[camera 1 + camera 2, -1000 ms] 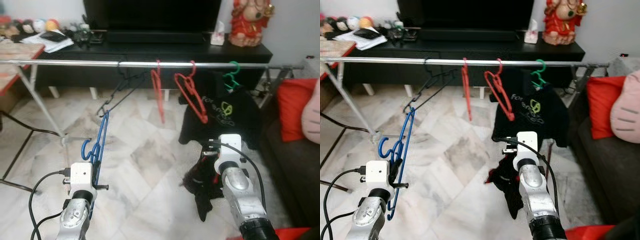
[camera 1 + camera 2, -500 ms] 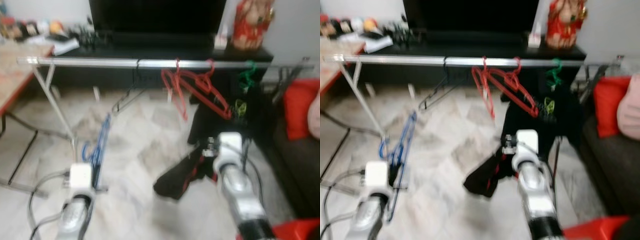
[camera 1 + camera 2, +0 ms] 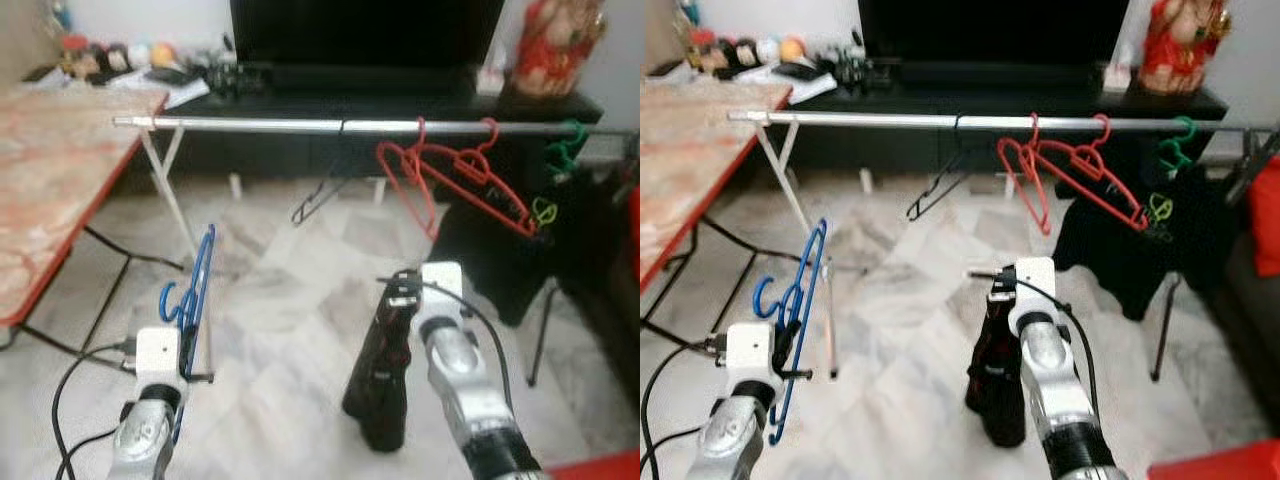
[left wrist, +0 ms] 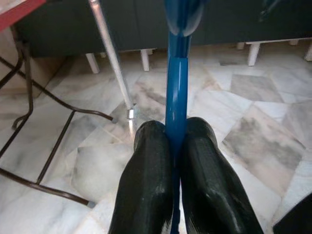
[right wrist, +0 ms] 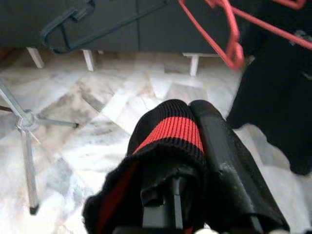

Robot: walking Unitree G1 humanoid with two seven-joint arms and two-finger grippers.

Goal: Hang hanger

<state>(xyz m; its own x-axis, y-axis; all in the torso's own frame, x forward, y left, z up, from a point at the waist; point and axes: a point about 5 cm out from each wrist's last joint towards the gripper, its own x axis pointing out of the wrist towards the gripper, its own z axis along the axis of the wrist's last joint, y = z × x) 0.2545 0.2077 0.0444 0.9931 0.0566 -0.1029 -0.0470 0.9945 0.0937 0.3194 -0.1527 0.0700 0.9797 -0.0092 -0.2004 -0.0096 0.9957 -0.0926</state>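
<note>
Floor (image 3: 290,300) is pale marble tile with grey veining, glossy; a silver rail (image 3: 300,125) runs left to right across the far middle, carried at its left end on slanted metal legs (image 3: 165,185). Behind the rail, a long black cabinet (image 3: 300,100) with a dark screen (image 3: 365,35) on top; small clutter (image 3: 120,60) at its left end, a red figurine (image 3: 555,45) at its right. A wood-topped table (image 3: 60,175) with a red edge stands near left.

On the rail: a black hanger (image 3: 325,195) near the middle, two red hangers (image 3: 450,180) right of it, a green hanger (image 3: 568,145) far right carrying a dark garment (image 3: 505,250).

My left gripper (image 4: 176,146) is low and near left, its two black fingers pinched tight on the blue hanger (image 3: 198,280); the hanger stands upright above the gripper, hook end to the left, well short of the rail and below it.

My right gripper (image 5: 195,146) is near, right of centre; a black cloth with red stripes (image 5: 165,131) is pinched between its closed fingers and hangs down from them.
</note>
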